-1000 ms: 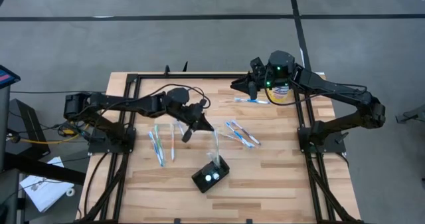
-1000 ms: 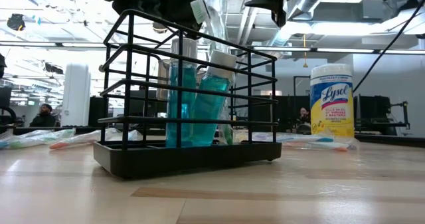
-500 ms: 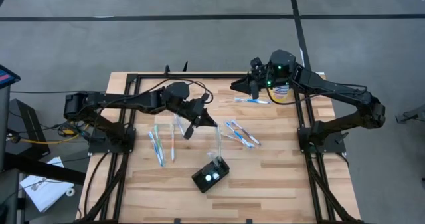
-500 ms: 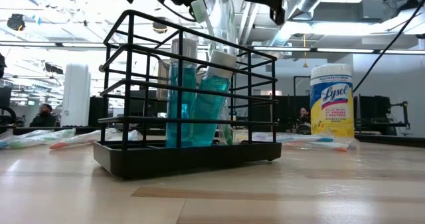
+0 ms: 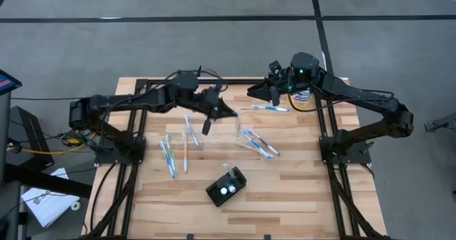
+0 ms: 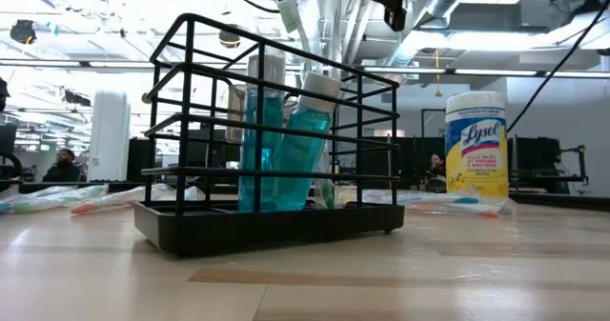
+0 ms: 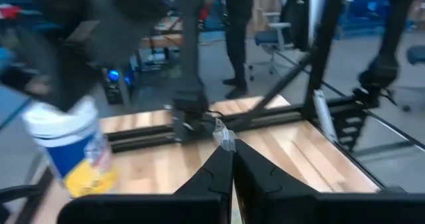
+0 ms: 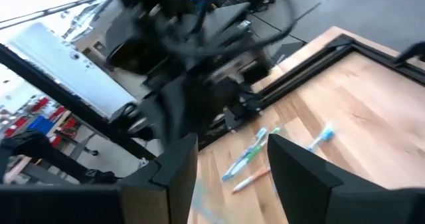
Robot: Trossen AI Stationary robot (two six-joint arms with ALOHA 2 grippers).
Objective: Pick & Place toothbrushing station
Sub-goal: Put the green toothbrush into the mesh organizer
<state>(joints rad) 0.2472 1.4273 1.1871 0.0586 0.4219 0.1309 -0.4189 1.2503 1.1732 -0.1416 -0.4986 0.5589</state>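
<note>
The toothbrushing station (image 5: 226, 185) is a black holder with pale spots on top, standing on the table near its front edge. In the low view it is a black wire caddy (image 6: 267, 140) holding blue bottles. My left gripper (image 5: 219, 112) is over the table's middle, toward the far side, shut on a clear-wrapped toothbrush (image 5: 236, 128) well away from the station. The toothbrush's green-white end (image 6: 287, 11) shows high in the low view. My right gripper (image 5: 258, 91) is open and empty above the far edge, beside the wipes canister (image 6: 476, 146). My left gripper pinches one end of the clear wrapper (image 7: 224, 138) between its two fingertips; a small piece sticks out past the tips. The wrapped toothbrush is lifted clear of the table and the station. How the rest hangs is too faint to tell.
Several wrapped toothbrushes lie on the table: a group at the left (image 5: 173, 152), a group right of the middle (image 5: 259, 143), and one near the far edge (image 5: 271, 107). The wipes canister also shows in the left wrist view (image 7: 66, 144). A black frame (image 5: 142, 90) borders the table.
My left gripper has gone up and toward the table's far edge, staying shut. The clear-wrapped toothbrush has gone with it: its lower end was at the station a second ago and is now lifted well away from it.
</note>
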